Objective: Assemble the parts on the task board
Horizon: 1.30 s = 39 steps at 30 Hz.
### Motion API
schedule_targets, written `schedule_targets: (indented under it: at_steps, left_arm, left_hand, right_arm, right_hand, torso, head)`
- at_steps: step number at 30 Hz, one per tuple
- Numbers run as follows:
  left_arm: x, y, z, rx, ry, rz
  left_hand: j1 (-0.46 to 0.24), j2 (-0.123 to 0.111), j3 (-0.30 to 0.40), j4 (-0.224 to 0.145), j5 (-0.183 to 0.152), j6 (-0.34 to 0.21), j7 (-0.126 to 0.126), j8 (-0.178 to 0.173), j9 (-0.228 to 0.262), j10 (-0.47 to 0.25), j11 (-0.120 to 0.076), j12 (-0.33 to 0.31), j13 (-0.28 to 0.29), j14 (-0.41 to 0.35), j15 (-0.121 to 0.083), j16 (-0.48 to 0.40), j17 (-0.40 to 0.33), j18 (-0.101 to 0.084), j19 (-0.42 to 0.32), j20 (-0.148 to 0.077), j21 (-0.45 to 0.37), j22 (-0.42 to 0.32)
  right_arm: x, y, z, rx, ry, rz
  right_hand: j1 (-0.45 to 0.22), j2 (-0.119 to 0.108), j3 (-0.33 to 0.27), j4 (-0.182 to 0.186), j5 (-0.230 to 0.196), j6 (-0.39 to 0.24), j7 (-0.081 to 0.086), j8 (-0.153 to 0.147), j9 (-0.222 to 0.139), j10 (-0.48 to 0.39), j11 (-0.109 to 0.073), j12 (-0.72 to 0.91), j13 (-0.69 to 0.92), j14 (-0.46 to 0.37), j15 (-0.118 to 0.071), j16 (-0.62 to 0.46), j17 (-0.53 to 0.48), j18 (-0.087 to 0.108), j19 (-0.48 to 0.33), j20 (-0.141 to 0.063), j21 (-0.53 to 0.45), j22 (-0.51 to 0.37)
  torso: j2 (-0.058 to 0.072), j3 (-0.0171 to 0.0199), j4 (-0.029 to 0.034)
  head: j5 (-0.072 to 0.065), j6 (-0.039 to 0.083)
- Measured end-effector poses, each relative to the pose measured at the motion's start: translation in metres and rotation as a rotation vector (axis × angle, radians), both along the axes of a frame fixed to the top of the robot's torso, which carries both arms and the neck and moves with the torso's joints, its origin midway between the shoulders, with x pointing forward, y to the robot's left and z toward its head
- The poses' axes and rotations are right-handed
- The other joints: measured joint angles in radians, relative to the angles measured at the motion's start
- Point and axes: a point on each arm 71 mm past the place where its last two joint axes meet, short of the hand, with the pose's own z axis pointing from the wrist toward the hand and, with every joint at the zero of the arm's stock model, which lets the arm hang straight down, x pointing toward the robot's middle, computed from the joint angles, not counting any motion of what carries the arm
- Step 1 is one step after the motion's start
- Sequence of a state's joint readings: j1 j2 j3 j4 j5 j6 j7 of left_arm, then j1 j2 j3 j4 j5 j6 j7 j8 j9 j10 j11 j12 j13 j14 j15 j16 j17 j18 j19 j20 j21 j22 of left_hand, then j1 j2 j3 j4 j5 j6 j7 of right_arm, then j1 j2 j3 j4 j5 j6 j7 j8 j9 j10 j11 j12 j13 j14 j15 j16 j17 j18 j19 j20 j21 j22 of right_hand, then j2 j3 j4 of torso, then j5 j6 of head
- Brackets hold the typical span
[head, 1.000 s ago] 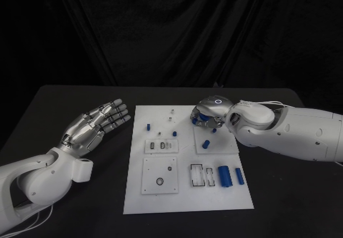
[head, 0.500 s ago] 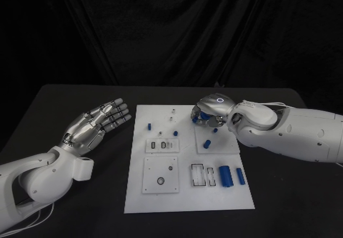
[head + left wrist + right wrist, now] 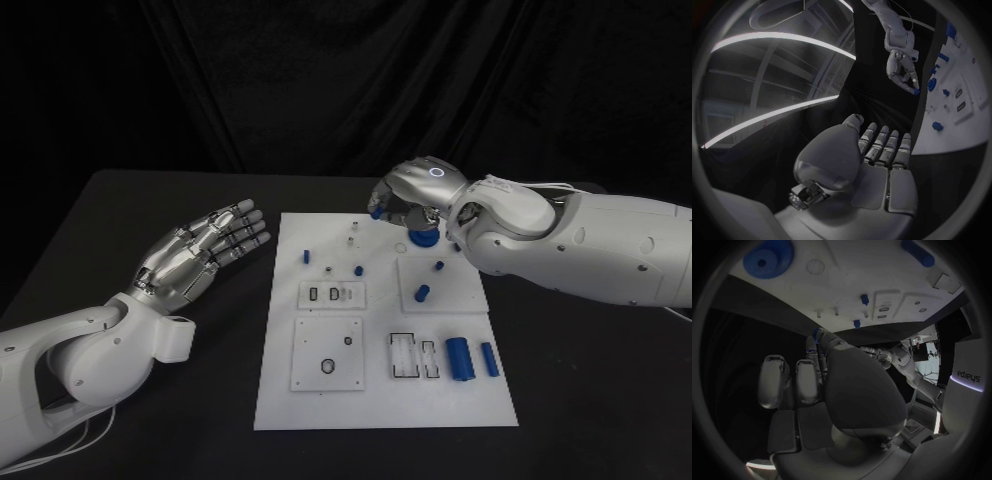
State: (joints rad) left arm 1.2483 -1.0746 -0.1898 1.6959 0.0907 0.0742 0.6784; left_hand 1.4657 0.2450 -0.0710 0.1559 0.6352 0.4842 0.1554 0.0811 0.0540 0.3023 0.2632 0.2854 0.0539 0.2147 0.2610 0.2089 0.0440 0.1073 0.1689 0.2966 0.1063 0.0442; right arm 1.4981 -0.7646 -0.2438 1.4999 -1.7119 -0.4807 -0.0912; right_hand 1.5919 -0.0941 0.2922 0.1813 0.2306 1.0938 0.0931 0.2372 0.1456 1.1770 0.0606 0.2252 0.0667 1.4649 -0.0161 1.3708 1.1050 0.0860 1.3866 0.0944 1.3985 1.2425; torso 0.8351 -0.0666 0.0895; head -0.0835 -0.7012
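The white task board [image 3: 378, 400] lies in the middle of the black table. My right hand [image 3: 418, 195] hovers over the board's far edge and pinches a small blue piece [image 3: 378, 212] at its fingertips; the same piece [image 3: 819, 333] shows in the right wrist view. Just below the hand a blue gear [image 3: 423, 238] sits on the board. Small blue pegs [image 3: 306, 255] stand further in, and two blue cylinders [image 3: 459, 357] lie at the near right. My left hand [image 3: 202, 250] floats left of the board, fingers spread and holding nothing.
Square plates with slots [image 3: 329, 294] and a hole [image 3: 325, 366] are set into the board's left half. Bare black table [image 3: 159, 190] surrounds the board on all sides. A black curtain hangs behind the table.
My right hand has risen off the board and shifted toward its far edge, uncovering the blue gear and carrying a small blue piece. The left hand has stayed put.
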Motion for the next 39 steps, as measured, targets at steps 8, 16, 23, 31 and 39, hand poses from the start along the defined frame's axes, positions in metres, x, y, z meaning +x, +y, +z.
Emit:
schedule_targets:
  at_steps: [8,16,23,31,39]
  left_arm:
    - [0.002,-0.004,-0.002,-0.001,0.003,-0.006]
    - [0.003,-0.004,-0.002,-0.001,0.004,-0.006]
    - [0.003,-0.005,-0.003,-0.003,0.005,-0.009]
    - [0.003,-0.005,-0.003,-0.004,0.005,-0.009]
    - [0.003,-0.005,-0.003,-0.004,0.005,-0.010]
  left_hand:
    - [0.000,0.000,0.003,-0.003,0.000,0.000,0.000,0.000,0.000,0.000,0.000,0.000,0.000,0.000,0.000,0.000,0.000,0.000,-0.004,-0.004,0.000,-0.001]
    - [0.000,0.000,0.005,-0.001,0.000,0.000,0.000,0.000,0.000,0.000,0.000,0.000,0.000,0.000,0.000,0.000,0.000,0.000,-0.004,-0.004,0.000,-0.001]
    - [-0.004,-0.004,0.008,-0.003,0.000,0.000,0.000,0.000,0.000,0.000,0.000,0.000,0.000,-0.004,0.004,0.000,0.000,0.000,-0.004,-0.004,0.000,-0.002]
    - [-0.004,-0.004,0.008,-0.003,0.000,0.000,0.000,0.000,0.000,0.000,0.000,0.000,0.000,-0.004,0.004,0.000,0.000,0.000,-0.004,-0.004,0.000,-0.001]
    - [-0.004,-0.004,0.008,-0.003,0.000,0.000,0.000,0.000,0.000,-0.004,0.004,0.000,0.000,-0.004,0.004,0.000,0.000,0.000,-0.004,-0.004,0.000,-0.001]
  right_arm:
    - [0.015,0.018,-0.001,-0.001,0.001,0.008]
    - [0.025,0.026,-0.011,-0.005,0.025,0.002]
    - [0.027,0.031,-0.018,-0.013,0.049,0.002]
    - [0.029,0.031,-0.022,-0.020,0.063,-0.005]
    - [0.032,0.030,-0.027,-0.029,0.078,-0.016]
  right_hand:
    - [-0.005,0.005,-0.001,-0.001,-0.004,0.000,0.000,0.000,0.000,0.008,-0.005,-0.012,0.000,0.000,0.000,0.000,0.000,0.000,0.000,0.000,0.000,0.002]
    - [-0.009,0.001,0.002,-0.004,-0.008,-0.003,0.004,-0.006,0.000,0.010,-0.007,-0.031,0.000,0.000,0.000,-0.004,-0.001,0.000,0.000,0.000,0.000,0.002]
    - [-0.009,0.001,0.004,-0.008,-0.008,-0.005,0.006,-0.010,0.002,0.007,-0.005,-0.040,-0.001,0.000,0.000,-0.004,-0.002,0.000,0.000,0.000,0.000,0.002]
    - [-0.009,0.000,0.005,-0.010,-0.008,-0.009,0.010,-0.014,0.007,0.005,-0.003,-0.046,-0.001,0.000,0.000,-0.004,-0.002,0.000,0.000,0.000,0.000,0.002]
    - [-0.009,0.000,0.010,-0.015,-0.008,-0.013,0.016,-0.023,0.050,0.002,0.001,-0.056,-0.001,0.000,0.000,-0.004,-0.002,0.000,0.000,0.000,-0.005,0.002]
  torso:
    - [-0.001,-0.0022,0.0029]
    - [0.000,-0.0018,0.0061]
    - [0.001,-0.0001,0.0044]
    - [0.001,0.0010,0.0025]
    - [0.000,0.0006,0.0025]
  head:
    - [-0.002,-0.002]
    - [-0.002,-0.002]
    - [0.002,-0.001]
    - [0.003,0.000]
    - [0.001,-0.002]
